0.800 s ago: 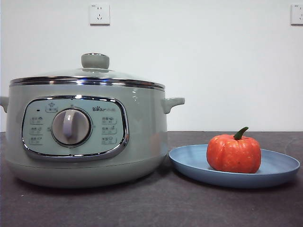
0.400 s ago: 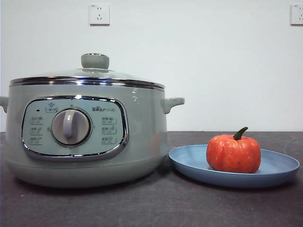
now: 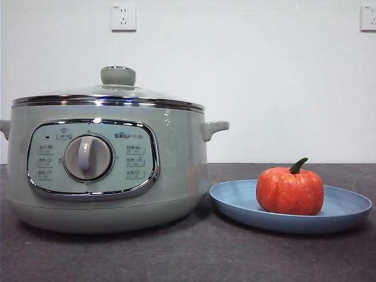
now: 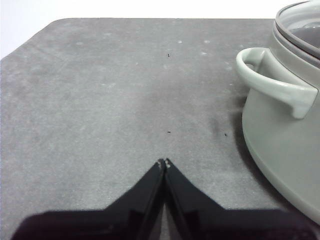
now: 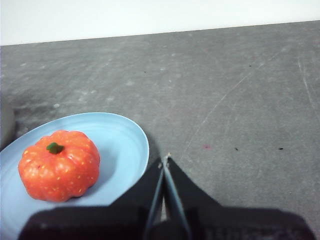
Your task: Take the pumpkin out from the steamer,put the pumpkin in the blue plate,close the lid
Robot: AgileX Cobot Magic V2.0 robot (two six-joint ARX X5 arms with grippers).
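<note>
- The steamer (image 3: 106, 167) stood on the left side of the dark table (image 3: 194, 252) in the front view, its control panel and central dial (image 3: 88, 157) facing the camera.
- The lid (image 3: 108, 97) sat closed on the steamer, its chrome rim level on the pot's edge and its pale green knob (image 3: 117, 75) upright on top.
- The pumpkin (image 3: 289, 190) rested inside the blue plate (image 3: 346, 208), upright with its green stem curving up; it sat towards the plate's middle, clear of the steamer.
- The blue plate lay flat on the table just beside the steamer's right side; from the front view it could not be told whether the two touched.
- The left gripper (image 4: 163, 162) hovered over bare table with its jaws pressed together at the tips, gripping nothing. The steamer's side handle (image 4: 272, 82) and a part of the lid's rim showed near it in the left wrist view, apart from the jaws.
- The right gripper (image 5: 164, 159) also had its jaws closed tip to tip and empty. It hung above the table just beside the plate's rim, with the pumpkin a little way off on the plate, untouched.
- Neither arm showed in the front view.
- Two white wall sockets (image 3: 123, 17) were set high on the pale wall behind.
</note>
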